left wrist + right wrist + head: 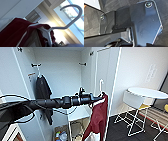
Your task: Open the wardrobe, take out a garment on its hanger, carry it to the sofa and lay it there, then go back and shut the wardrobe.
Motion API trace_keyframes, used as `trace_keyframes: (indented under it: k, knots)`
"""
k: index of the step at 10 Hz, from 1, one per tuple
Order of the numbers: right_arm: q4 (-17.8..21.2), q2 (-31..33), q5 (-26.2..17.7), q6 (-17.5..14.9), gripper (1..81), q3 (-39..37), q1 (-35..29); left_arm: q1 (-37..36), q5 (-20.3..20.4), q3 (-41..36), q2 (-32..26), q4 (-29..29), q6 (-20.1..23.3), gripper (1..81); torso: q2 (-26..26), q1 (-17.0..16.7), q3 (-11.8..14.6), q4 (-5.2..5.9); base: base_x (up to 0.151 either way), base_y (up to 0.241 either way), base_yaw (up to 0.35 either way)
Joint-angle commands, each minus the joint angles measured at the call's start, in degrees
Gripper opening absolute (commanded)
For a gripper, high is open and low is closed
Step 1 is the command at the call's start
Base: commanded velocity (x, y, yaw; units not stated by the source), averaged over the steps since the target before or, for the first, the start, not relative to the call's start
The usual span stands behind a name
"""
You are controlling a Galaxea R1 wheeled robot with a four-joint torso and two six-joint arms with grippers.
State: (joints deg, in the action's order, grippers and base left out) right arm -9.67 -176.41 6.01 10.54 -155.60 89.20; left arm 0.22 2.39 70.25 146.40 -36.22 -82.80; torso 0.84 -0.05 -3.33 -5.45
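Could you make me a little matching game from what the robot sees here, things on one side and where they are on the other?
Things:
1. maroon jacket
2. black T-shirt
3. round white table
4. wardrobe

Places or states:
A. stands right of the wardrobe
B. hangs from a peg inside
C. doors open
D. on its hanger at the left gripper

Pairs: 1-D, 2-B, 3-A, 4-C
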Motion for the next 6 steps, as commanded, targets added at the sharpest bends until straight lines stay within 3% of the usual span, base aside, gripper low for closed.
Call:
trace_keyframes:
  k: [1,6]
  knots:
    - [-0.1,-0.4,-2.8,-0.2,81.1,0.4,-2.7,-11.0,4.5,-0.4,0.2,-0.5,0.4,1.0,0.0,0.1,0.0,0.0,0.0,0.0,-0.279]
    - [-0.2,-0.5,-2.8,-0.2,81.1,0.4,-2.8,-11.0,4.7,-0.6,0.0,-0.5,0.4,1.0,0.0,0.1,0.0,0.0,0.0,0.0,-0.279]
